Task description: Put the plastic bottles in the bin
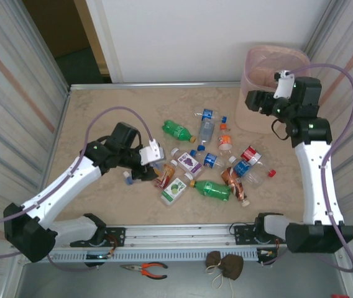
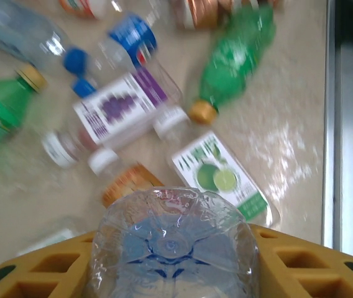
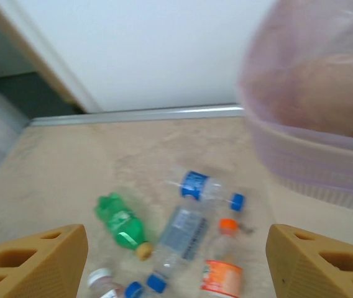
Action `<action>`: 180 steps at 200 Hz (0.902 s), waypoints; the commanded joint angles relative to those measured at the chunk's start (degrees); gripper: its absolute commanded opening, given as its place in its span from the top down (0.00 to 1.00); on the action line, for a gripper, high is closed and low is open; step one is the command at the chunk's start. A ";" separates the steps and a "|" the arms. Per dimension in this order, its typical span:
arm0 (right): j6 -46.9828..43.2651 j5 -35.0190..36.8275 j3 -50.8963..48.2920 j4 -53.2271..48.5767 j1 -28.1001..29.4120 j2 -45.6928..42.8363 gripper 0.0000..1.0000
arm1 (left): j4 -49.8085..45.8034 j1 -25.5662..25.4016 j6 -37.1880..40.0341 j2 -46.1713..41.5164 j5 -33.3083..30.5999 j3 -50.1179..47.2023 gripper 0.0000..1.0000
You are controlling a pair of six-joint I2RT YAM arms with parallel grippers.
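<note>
One clear bottle (image 2: 171, 239) in the left hand (image 2: 174, 257) points base toward wrist.

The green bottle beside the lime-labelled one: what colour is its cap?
Its cap is golden yellow, clearest in the left wrist view.

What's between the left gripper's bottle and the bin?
Loose bottles lie flat along the line from the clear bottle in the left gripper to the bin; a lifted carry should clear them. The open right gripper sits at the bin's near-left side, likely the real obstacle.
</note>
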 commanded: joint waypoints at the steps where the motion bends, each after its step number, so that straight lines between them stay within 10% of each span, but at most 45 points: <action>1: -2.95 -8.67 -3.86 9.34 3.94 -3.90 0.24 | 9.17 1.71 -7.02 -2.81 7.62 1.83 0.50; 78: -14.54 -22.45 -10.91 16.65 21.92 -9.04 0.14 | 41.07 3.59 -28.27 -8.35 14.40 -2.55 0.50; 180: -14.61 -12.77 -13.87 28.64 40.94 -6.04 0.05 | 67.01 2.47 -46.51 -8.38 22.17 -1.18 0.52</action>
